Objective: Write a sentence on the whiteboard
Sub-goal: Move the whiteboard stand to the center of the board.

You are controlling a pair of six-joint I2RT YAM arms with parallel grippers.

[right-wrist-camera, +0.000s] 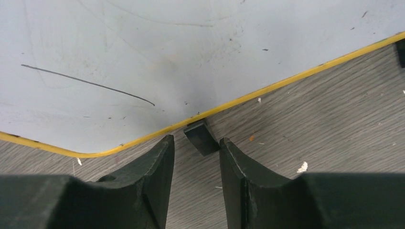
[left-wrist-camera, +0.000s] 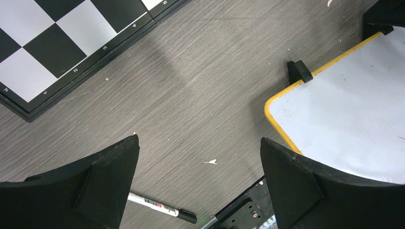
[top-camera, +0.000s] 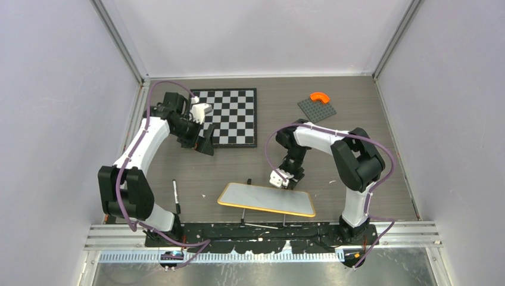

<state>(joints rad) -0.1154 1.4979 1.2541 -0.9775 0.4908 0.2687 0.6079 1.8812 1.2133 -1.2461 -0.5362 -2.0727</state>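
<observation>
The whiteboard [top-camera: 266, 199], white with a yellow-orange rim, lies near the front middle of the table. My right gripper [top-camera: 284, 183] hangs just over its far edge. In the right wrist view the gripper [right-wrist-camera: 196, 140] is slightly open and empty, with one black foot [right-wrist-camera: 201, 136] of the whiteboard [right-wrist-camera: 143, 57] just ahead of its tips. A thin black line [right-wrist-camera: 86, 82] is on the board. My left gripper [top-camera: 203, 144] is open wide and empty by the chessboard's near left corner. A black-and-white marker [top-camera: 175, 195] lies on the table left of the board, and it also shows in the left wrist view [left-wrist-camera: 160, 207].
A black-and-white chessboard [top-camera: 229, 116] lies at the back left and also shows in the left wrist view [left-wrist-camera: 57, 43]. A grey plate [top-camera: 317, 109] with an orange arc piece [top-camera: 320, 96] sits at the back right. Walls enclose the table on three sides.
</observation>
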